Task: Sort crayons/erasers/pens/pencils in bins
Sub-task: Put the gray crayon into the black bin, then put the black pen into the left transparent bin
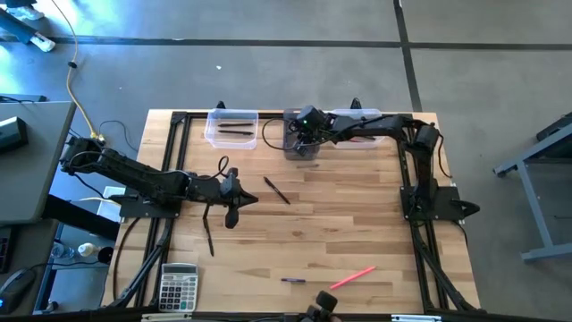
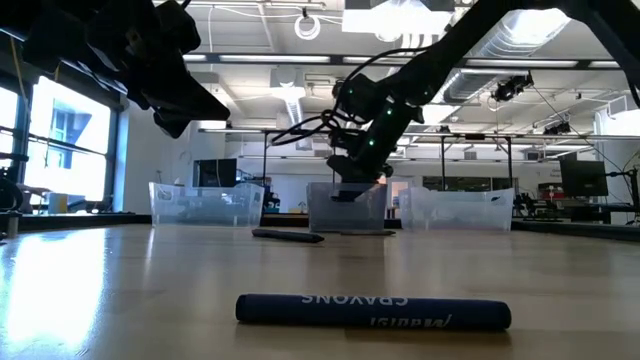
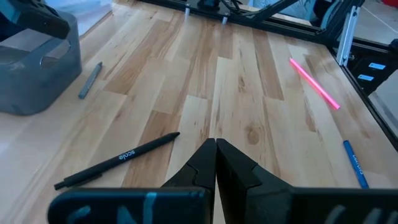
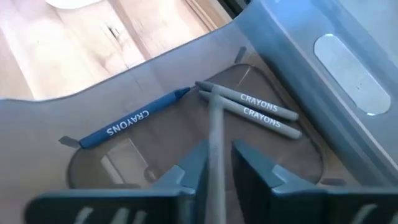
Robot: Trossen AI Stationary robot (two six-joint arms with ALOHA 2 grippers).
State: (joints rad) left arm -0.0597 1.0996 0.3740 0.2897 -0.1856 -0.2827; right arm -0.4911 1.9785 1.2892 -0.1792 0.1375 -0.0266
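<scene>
The right gripper (image 4: 214, 165) hangs over the smoky grey bin (image 1: 299, 143) at the table's far edge, fingers slightly parted around a grey crayon (image 4: 216, 137). Inside lie two grey crayons (image 4: 261, 109) and a blue one (image 4: 127, 122), each printed "CRAYONS". The left gripper (image 3: 216, 163), fingers closed and empty, hovers near a black pen (image 3: 118, 160) marked "scale".
</scene>
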